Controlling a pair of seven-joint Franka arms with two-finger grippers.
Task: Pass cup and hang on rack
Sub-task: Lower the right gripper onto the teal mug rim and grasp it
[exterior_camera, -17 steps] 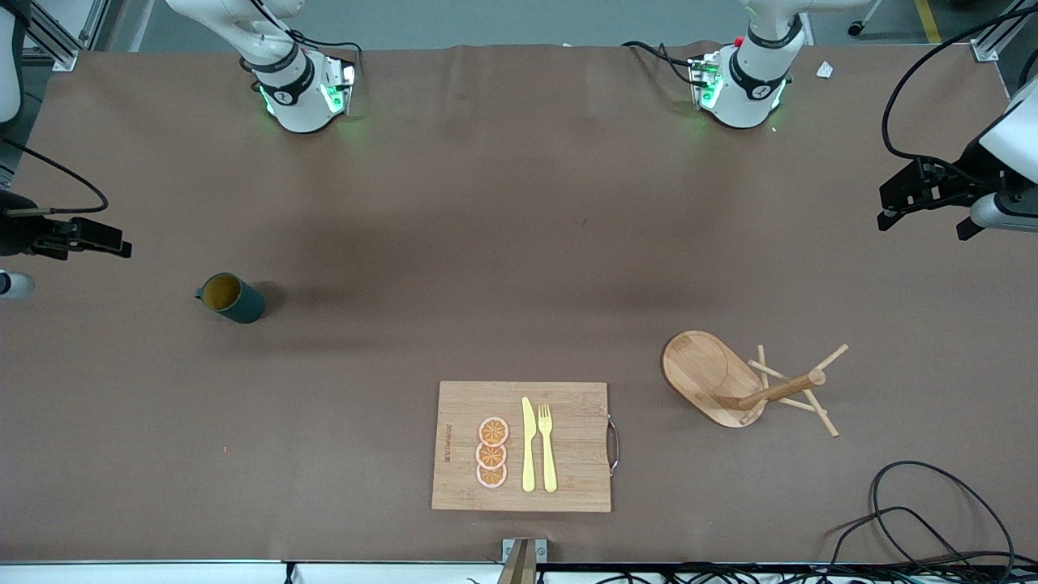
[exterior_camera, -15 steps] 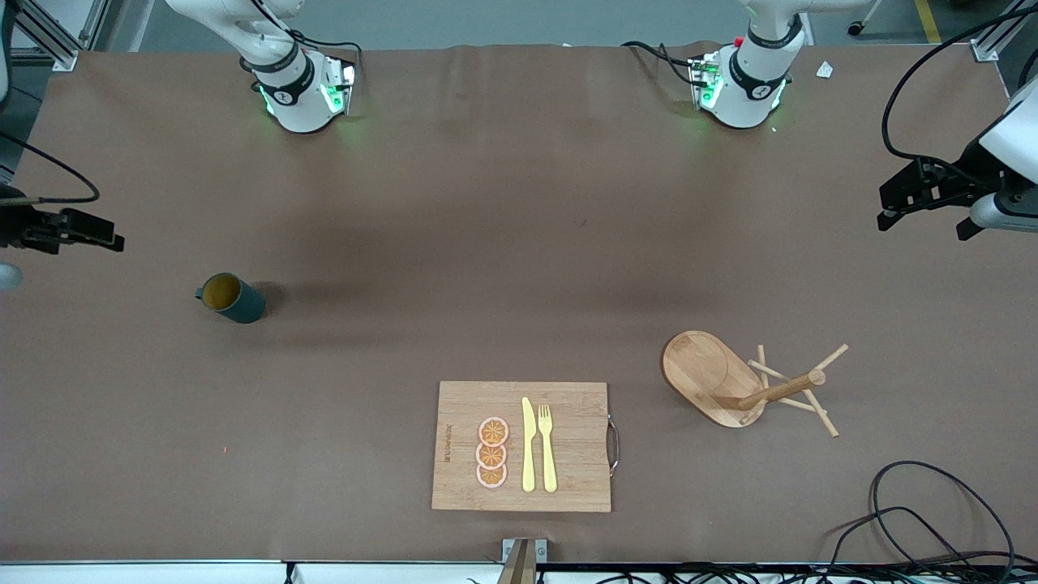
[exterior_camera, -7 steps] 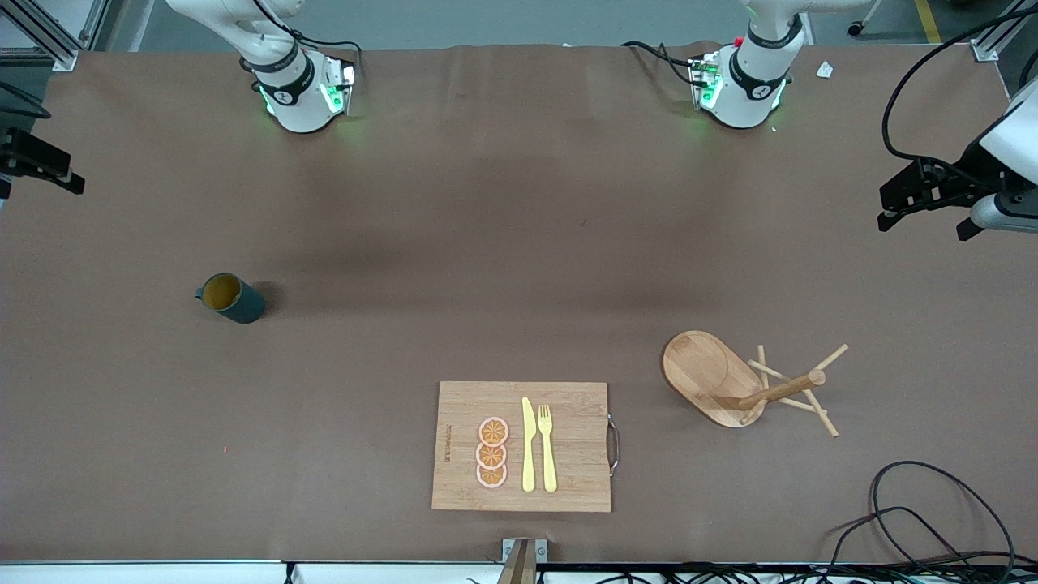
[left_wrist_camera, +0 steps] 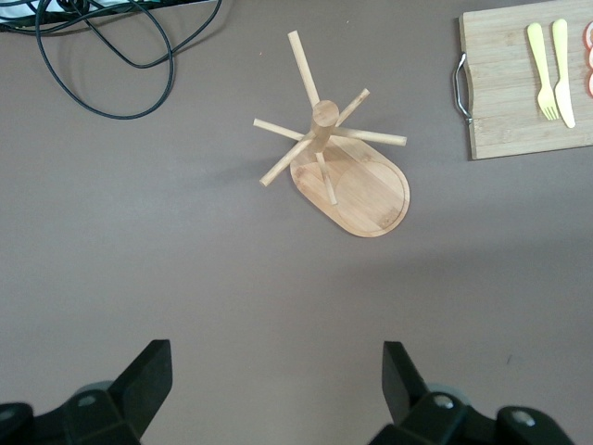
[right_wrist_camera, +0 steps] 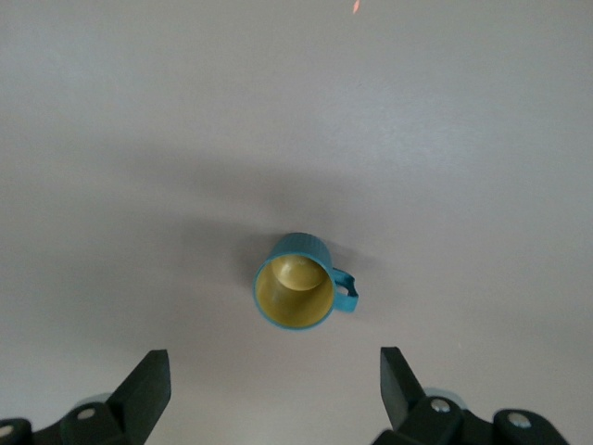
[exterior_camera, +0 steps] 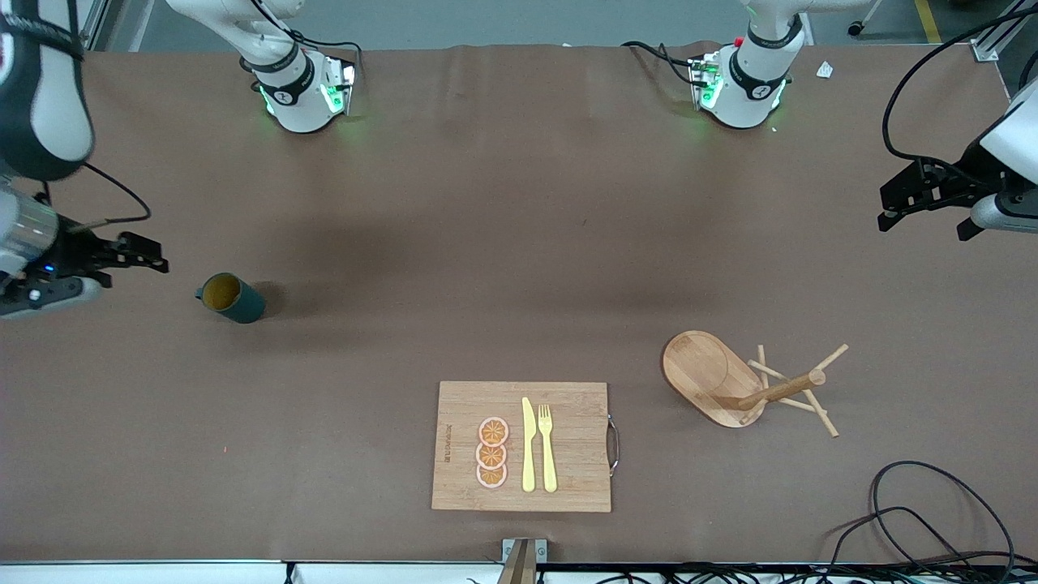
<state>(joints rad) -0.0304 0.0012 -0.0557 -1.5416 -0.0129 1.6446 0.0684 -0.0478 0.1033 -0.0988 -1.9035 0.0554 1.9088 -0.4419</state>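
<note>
Cup: small dark teal ribbed mug (exterior_camera: 232, 298) with a yellowish inside stands upright on the brown counter (exterior_camera: 486, 268), toward the right arm's end.
Rack: light wooden mug tree (exterior_camera: 750, 383) with an oval base, near the left arm's end, beside the rectangular bamboo cutting board (exterior_camera: 523, 446).
Right claw (exterior_camera: 154, 258): wide, holding nothing, in the air just beside the mug.
Left claw (exterior_camera: 924, 215): wide, holding nothing, waits over the counter's edge, well apart from the mug tree.
</note>
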